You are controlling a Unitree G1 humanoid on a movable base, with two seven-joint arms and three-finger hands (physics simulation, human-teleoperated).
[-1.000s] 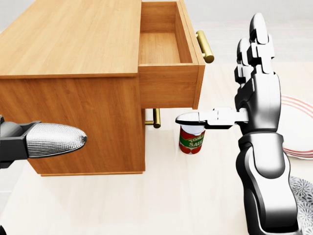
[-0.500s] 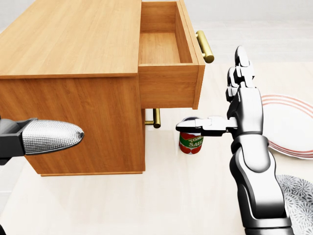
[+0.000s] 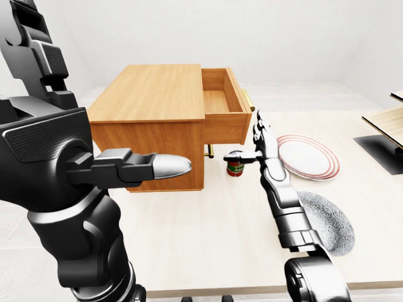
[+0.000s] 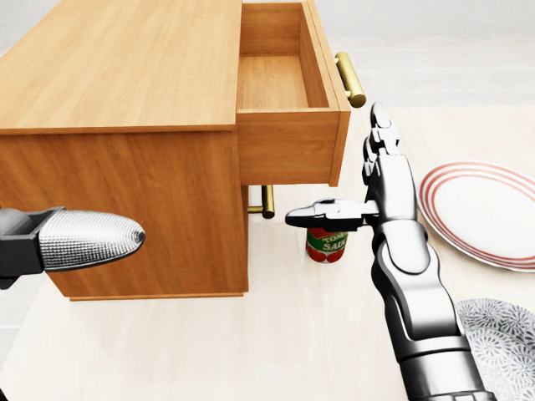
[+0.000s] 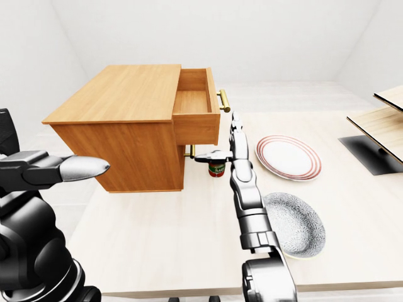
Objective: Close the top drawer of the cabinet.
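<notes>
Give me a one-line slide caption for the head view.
Open right hand raised beside the pulled-out top drawer of the cabinet, above a tomato can.

A tomato can (image 4: 327, 244) stands on the table (image 4: 251, 334) — striped plate (image 4: 476, 209) and patterned plate (image 5: 296, 223) nearby.

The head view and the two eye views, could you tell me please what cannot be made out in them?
- Tomato can: its top is hidden in the head view by the right robot hand, so contact cannot be judged.
- Lower drawer handle: partly covered by the open top drawer in the head view.
- Left robot hand: cut off by the head view's left edge.
- Patterned plate: cut off at the head view's right corner.
</notes>
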